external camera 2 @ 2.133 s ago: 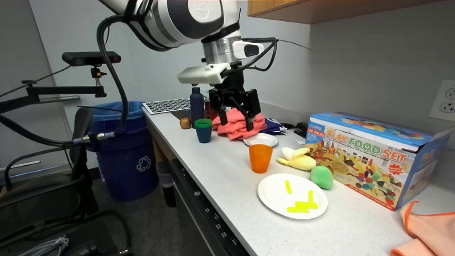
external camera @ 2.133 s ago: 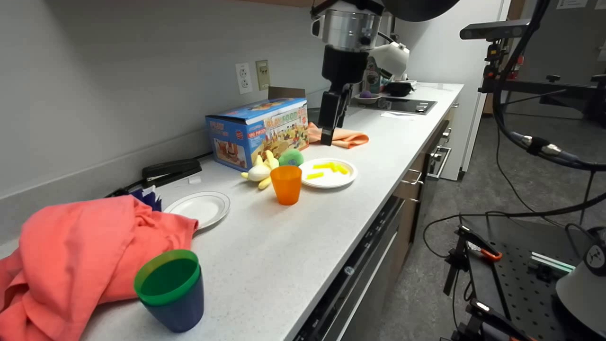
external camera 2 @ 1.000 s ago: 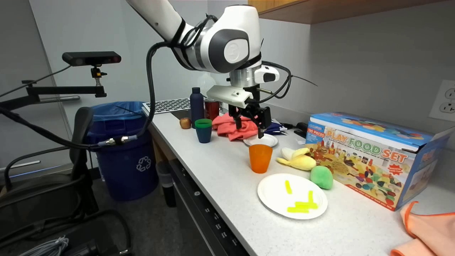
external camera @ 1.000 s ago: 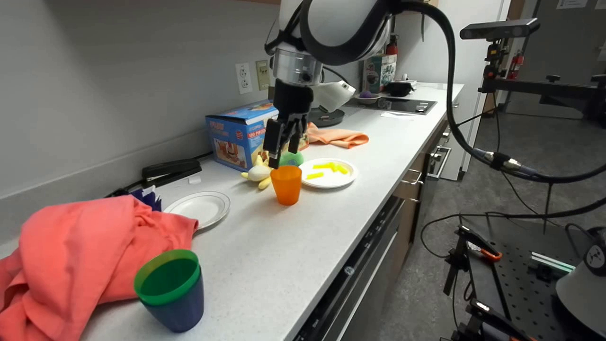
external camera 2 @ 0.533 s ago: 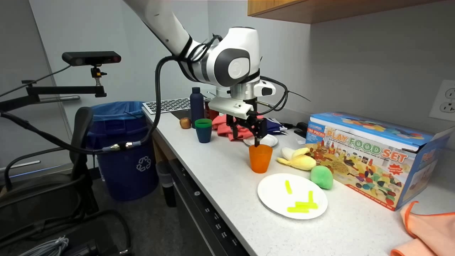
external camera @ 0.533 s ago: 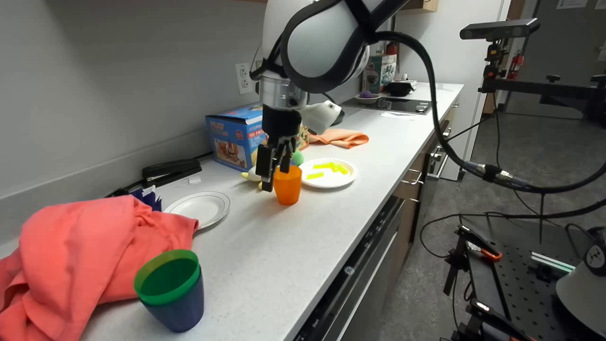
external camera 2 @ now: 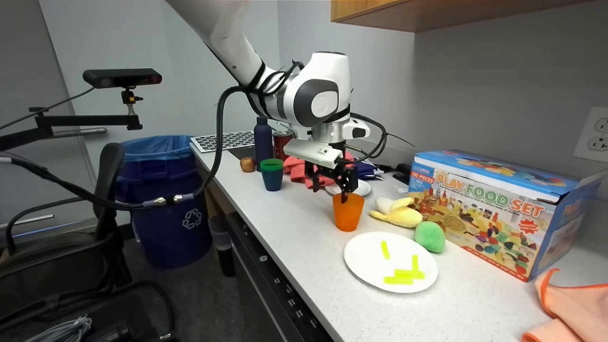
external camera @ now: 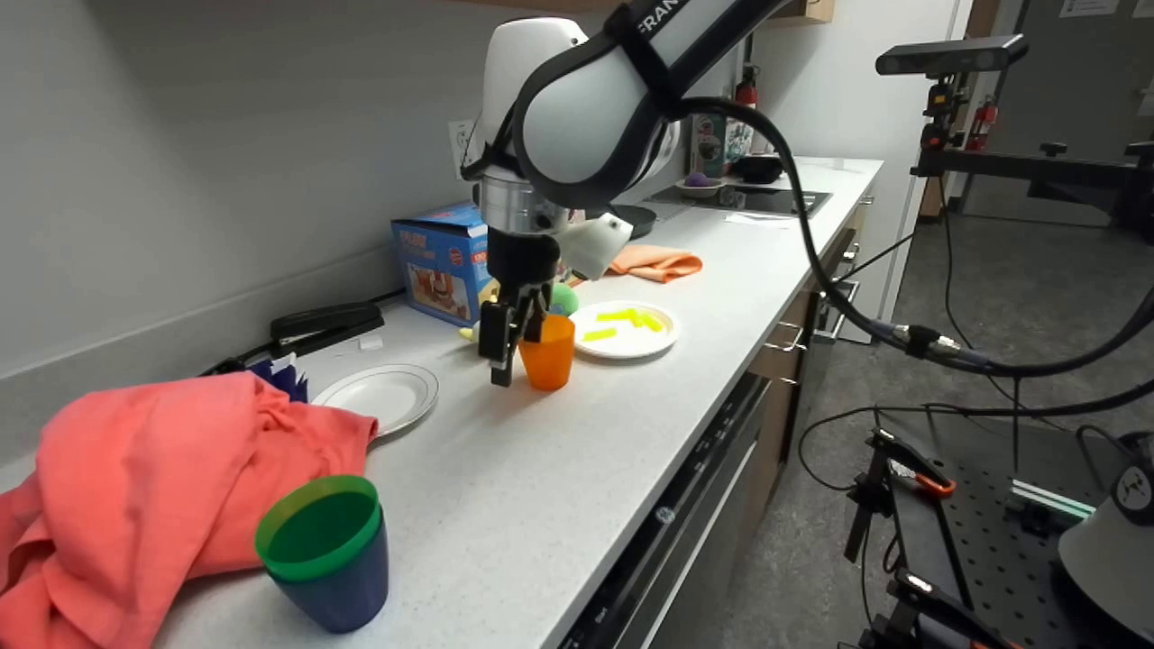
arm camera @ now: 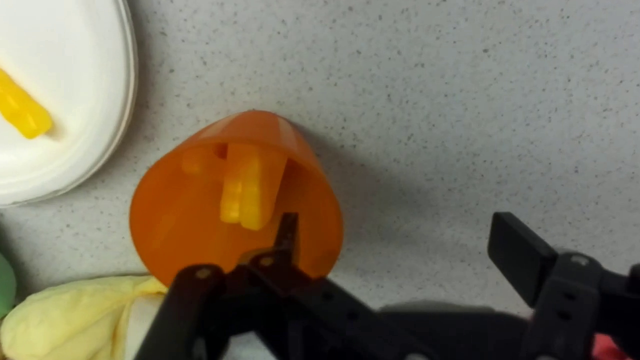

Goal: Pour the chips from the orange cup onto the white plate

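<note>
The orange cup stands upright on the counter in both exterior views [external camera: 552, 361] [external camera 2: 348, 214] and in the wrist view [arm camera: 185, 215]. Yellow chips [arm camera: 245, 200] lie inside it. The white plate [external camera 2: 363, 259] is beside the cup and holds several yellow chips [external camera 2: 403, 277]; its edge also shows in the wrist view [arm camera: 75, 50]. My gripper [arm camera: 394, 227] is open at the cup's rim, fingers pointing down. One finger overlaps the cup's mouth and appears to reach just inside; the other is outside, over the counter. The gripper [external camera 2: 330, 191] holds nothing.
A yellow banana toy [external camera 2: 401, 214] and a green toy [external camera 2: 430, 236] lie close to the cup, before a play food box [external camera 2: 479, 213]. Another white plate [external camera: 388, 397], a coral cloth [external camera: 180, 469] and a green-and-blue cup [external camera: 329, 559] stand farther along. The counter's front edge [external camera: 672, 460] is near.
My gripper has come down and across to the orange cup from high above the counter, most recently a little lower at its rim. It has stayed open. The cup and plate have not moved.
</note>
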Available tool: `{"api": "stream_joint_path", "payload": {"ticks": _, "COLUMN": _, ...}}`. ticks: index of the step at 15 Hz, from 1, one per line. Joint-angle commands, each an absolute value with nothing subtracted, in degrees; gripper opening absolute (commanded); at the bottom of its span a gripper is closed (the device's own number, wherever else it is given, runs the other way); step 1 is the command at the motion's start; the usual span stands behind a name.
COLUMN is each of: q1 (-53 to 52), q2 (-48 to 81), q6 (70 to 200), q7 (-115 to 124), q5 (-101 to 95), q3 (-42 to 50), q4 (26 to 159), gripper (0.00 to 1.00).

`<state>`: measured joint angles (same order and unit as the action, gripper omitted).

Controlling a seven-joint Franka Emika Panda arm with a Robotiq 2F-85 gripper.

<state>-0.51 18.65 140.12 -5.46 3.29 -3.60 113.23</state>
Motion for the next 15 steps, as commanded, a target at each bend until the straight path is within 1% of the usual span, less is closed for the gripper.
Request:
{"api": "stream_joint_path", "payload": {"ticks": 1, "q1": -0.6, "q2": 20.7, "q6": 138.8, "q7": -7.1, "q5": 3.5, "q3": -4.1, "q4": 110.1, "gripper": 0.65}}
{"api": "stream_joint_path", "payload": {"ticks": 9, "q1": -0.7, "q2": 21.0, "q6": 138.5, "q7": -6.4, "q5": 2.7, "q3": -3.9, "q4": 108.2, "gripper": 0.05}}
{"api": "stream_joint_path", "payload": {"ticks": 10, "q1": -0.6, "q2": 21.1, "q6": 138.4, "q7": -6.3, "q5": 2.8, "q3": -3.8, "q4": 108.1, "gripper": 0.0}}
{"api": "stream_joint_path", "payload": {"ticks": 15, "q1": 0.2, "q2": 21.0, "q6": 138.3, "q7": -5.4, "q5": 4.5, "q3": -3.5, "q4": 107.1, "gripper": 0.01}}
